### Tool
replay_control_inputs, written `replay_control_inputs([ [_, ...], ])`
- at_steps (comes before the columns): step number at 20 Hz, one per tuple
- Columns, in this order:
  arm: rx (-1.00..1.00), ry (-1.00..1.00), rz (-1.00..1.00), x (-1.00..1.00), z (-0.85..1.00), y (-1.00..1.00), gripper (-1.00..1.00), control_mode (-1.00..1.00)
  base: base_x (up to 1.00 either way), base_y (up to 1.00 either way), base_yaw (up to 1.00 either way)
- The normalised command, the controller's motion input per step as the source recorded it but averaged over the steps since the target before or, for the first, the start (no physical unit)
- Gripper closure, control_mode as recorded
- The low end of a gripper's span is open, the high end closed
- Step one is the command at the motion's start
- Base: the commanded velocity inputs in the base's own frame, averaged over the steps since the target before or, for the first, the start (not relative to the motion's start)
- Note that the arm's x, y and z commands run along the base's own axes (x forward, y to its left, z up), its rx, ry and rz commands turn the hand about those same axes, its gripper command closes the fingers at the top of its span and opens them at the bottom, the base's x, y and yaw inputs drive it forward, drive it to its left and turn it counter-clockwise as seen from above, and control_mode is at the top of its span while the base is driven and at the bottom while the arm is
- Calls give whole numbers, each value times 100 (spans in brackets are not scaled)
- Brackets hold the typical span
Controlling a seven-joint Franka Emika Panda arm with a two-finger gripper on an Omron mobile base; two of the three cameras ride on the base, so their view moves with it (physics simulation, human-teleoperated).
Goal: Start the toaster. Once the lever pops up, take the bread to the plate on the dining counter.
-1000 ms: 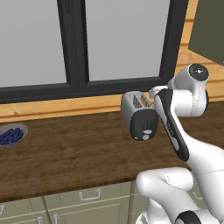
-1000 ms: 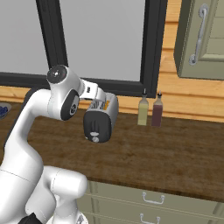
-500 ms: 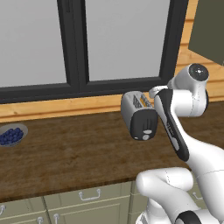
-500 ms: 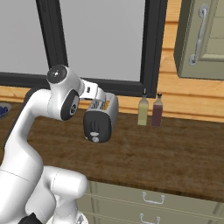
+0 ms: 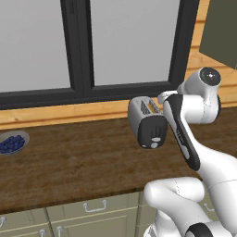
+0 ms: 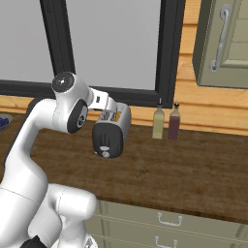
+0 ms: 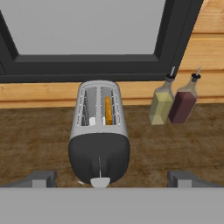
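The gripper [image 7: 109, 179] hangs just in front of the toaster [image 7: 99, 131], with its two fingers [image 7: 41, 178] spread wide apart, one on each side of the black end. It holds nothing and does not touch the toaster.

The toaster sits on the brown wooden counter [image 7: 39, 140]. At the bottom of its black end is a small pale tab, the lever [image 7: 100, 181]. It looks pushed down. In the right slot on top there is a thin orange-tan strip, which looks like the edge of the bread [image 7: 107, 110].

Next to the toaster, a little further back, stand two bottles [image 7: 171, 99], one yellowish and one dark red. Behind them runs a light wood ledge and then the big window [image 7: 87, 30] with its black frame. Far off to the side, a small bowl of blue berries [image 5: 12, 143] rests on the counter.

The task looks like it is partway done. The arm is lined up with the toaster, and I think the lever is already pushed down. Next the bread must pop up, be lifted out and be carried to the plate.

Compared with the earlier pictures, nothing has changed. The arm, the toaster and the bottles are all in the same places.
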Motion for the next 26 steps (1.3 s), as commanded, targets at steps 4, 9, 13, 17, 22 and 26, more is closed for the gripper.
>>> replay_control_inputs([
  [4,0,0,0,0,0,0,-100,-100,0,0,0],
  [9,0,0,0,0,0,0,-100,-100,0,0,0],
  [13,0,0,0,0,0,0,-100,-100,0,0,0],
  [17,0,0,0,0,0,0,-100,-100,0,0,0],
  [22,0,0,0,0,0,0,-100,-100,0,0,0],
  [26,0,0,0,0,0,0,-100,-100,0,0,0],
])
